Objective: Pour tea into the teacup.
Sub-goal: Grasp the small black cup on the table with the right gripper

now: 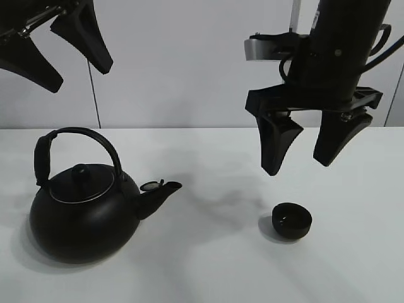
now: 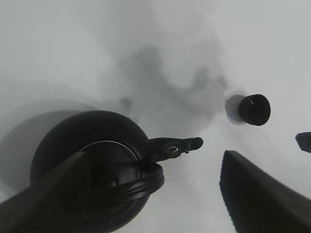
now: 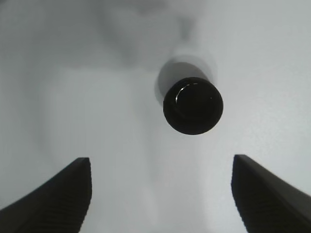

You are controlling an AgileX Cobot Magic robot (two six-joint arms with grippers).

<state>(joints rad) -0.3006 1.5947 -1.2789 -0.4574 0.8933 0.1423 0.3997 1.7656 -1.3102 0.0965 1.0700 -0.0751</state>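
Observation:
A small black teacup (image 1: 292,221) stands upright on the white table, right of centre; it also shows as a round teacup (image 3: 193,106) and a tiny teacup (image 2: 254,109). A big black kettle (image 1: 85,211) with an arched handle sits at the left, its spout pointing right toward the cup; the kettle (image 2: 97,160) lies below the left wrist camera. My right gripper (image 1: 306,158) hangs open above the cup, holding nothing, its fingers (image 3: 53,194) wide apart. My left gripper (image 1: 69,66) hovers open high over the kettle, empty.
A white wall rises behind the table (image 1: 208,271). Soft arm shadows lie on the surface between kettle and cup.

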